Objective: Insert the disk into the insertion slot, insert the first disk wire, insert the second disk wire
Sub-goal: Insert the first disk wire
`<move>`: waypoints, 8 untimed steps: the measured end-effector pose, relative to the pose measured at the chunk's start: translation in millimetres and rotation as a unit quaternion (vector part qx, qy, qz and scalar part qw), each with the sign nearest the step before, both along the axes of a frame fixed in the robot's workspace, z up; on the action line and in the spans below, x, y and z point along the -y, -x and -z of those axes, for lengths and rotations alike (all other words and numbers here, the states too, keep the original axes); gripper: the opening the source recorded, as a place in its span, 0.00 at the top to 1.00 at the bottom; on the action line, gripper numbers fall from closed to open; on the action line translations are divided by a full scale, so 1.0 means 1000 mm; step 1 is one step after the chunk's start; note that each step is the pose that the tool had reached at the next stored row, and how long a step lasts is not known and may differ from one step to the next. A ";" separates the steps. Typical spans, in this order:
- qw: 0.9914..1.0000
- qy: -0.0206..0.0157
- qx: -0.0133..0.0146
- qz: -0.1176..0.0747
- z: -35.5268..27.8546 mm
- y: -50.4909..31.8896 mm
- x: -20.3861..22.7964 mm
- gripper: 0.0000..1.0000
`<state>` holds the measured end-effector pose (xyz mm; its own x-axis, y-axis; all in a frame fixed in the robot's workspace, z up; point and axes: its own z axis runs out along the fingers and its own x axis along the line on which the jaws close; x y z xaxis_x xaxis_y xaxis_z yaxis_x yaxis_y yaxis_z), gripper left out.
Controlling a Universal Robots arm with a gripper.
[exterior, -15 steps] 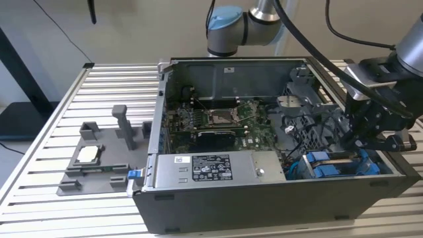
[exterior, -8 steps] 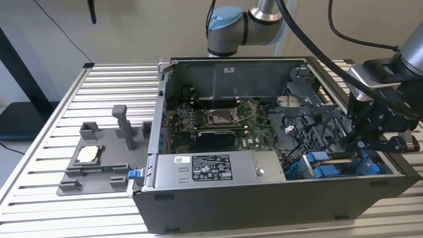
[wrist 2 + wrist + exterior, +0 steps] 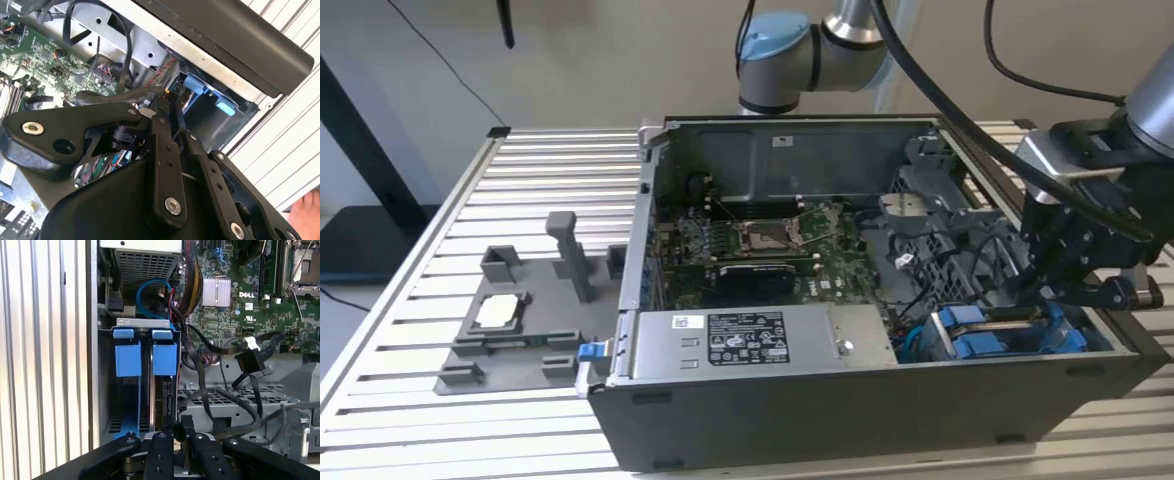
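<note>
Slatted table (image 3: 520, 160), exterior view: open case (image 3: 854, 420) is carried; gripper (image 3: 1054, 295) is poised in its corner. First wrist view: disk (image 3: 165, 359) is seated in slot (image 3: 142, 322), so wire step is judged in hand. Second wrist view: jaws are closed, prob. on black wire (image 3: 120, 93); plug alignment w/ disk is needed.

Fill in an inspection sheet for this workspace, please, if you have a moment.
Surface: slatted table, bearing an open case.
Job's things: disk stands in the slot, beside another blue carrier.
Clutter: grey fixture with a chip, at the exterior view's left.
Gripper: close over the slot.
Cables: black wires loose beside the slot; a black plug lies unconnected.
Surroundings: a hand by the table.
</note>
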<state>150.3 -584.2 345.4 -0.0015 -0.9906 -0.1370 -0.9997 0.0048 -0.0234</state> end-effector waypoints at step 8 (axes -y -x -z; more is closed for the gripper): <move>1.000 0.000 -0.001 0.002 0.0023 0.0006 -0.0008 0.81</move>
